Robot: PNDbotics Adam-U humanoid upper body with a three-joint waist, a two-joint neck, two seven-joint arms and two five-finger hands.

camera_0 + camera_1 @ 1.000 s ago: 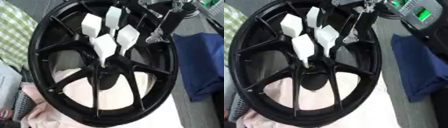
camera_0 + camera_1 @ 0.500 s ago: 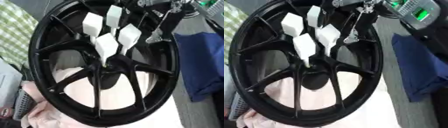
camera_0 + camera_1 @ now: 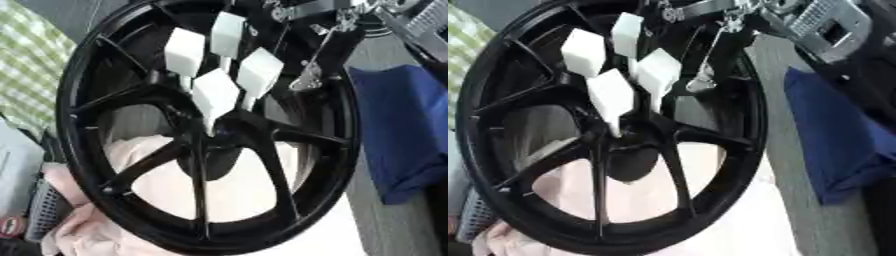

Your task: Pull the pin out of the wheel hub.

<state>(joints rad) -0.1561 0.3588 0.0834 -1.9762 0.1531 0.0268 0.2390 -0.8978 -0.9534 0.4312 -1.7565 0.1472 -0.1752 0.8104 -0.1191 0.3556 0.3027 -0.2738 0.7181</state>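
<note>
a large glossy black spoked wheel (image 3: 105, 165) fills the view, lying on a pale pink cloth (image 3: 236, 190) on the grey tabletop (image 3: 394, 225), with a dark blue cloth (image 3: 398, 130) toward the table's right edge. the right hand (image 3: 214, 95), metal-tipped, reaches down from the top edge, its fingertips over the wheel's upper right, beside the white-headed pins. the pins stand in plain view at the hub, clear of the fingertips, so the fingers have not closed on one. judging from this, the pin is probably not yet drawn out; the pull remains. the left hand shows in neither view.
</note>
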